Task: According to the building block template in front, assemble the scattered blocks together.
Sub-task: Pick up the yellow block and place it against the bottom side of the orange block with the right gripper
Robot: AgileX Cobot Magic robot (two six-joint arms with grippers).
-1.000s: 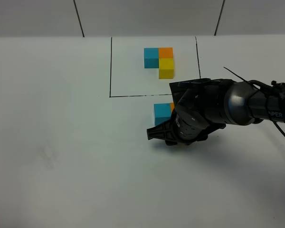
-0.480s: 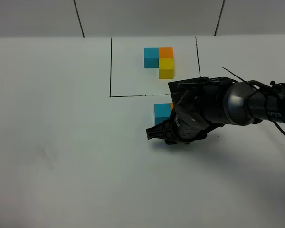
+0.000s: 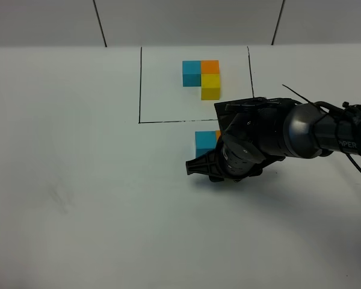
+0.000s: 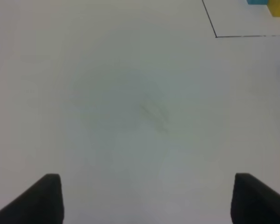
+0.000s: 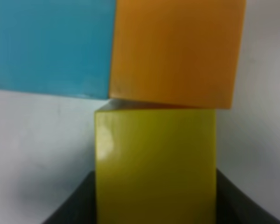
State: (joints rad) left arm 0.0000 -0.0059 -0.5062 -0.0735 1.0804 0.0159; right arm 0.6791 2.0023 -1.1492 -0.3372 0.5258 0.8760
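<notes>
The building block template [image 3: 202,77] is an L of blue, orange and yellow cubes inside a thin black frame [image 3: 139,84] at the back. Just in front of the frame sits the loose light blue cube [image 3: 204,142], with a sliver of the loose orange cube [image 3: 218,135] beside it. My right gripper [image 3: 225,159] hangs over them and hides the yellow cube there. In the right wrist view the yellow cube [image 5: 155,158] sits between my fingers [image 5: 77,205], pressed against the orange cube [image 5: 175,51], which touches the blue cube [image 5: 51,44]. My left gripper [image 4: 149,200] is open and empty over bare table.
The white table [image 3: 78,180] runs wide to the left and front. The right arm [image 3: 325,135] reaches in from the right edge. A corner of the black frame [image 4: 215,33] shows in the left wrist view.
The right gripper has barely shifted over the loose cubes. The left arm stays out of the exterior view.
</notes>
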